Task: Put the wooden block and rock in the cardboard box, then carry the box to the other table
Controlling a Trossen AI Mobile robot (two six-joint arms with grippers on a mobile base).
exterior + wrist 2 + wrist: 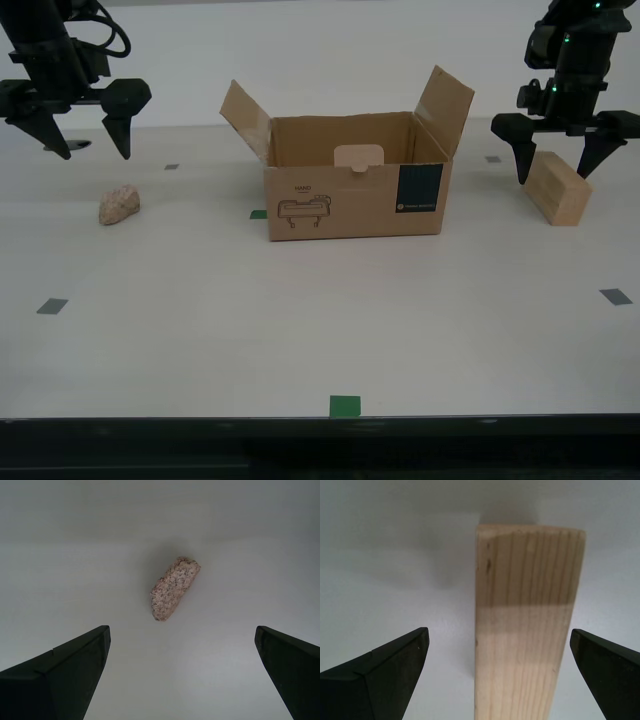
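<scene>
The cardboard box (355, 190) stood open on the surface (200, 330). Beside it, my first hand (560, 150) straddled the wooden block (556, 188), wide open and empty. Opposite, my second hand (90, 125) hung equally open above the rock (118, 205). Pickup stage; next, descend and close.

Overall light: bright, even and diffuse, seemingly from above; colours slightly washed out.
Table (200, 320): pale and evenly lit, no glare; dark band along the exterior view's lower edge.
Shadows: soft and faint; a small one under the rock (119, 205), a weak one beside the box (352, 178).
Block (527, 625): a grey band of shade crosses its top face; grain is sharp.
Second wrist view: rock (174, 587) in focus, speckles clear; corners dim slightly.
Pincer fingers (375, 680): near-black silhouettes, no surface detail, edges a little soft.
Exterior view: mildly soft, low resolution; box print hardly legible.
</scene>
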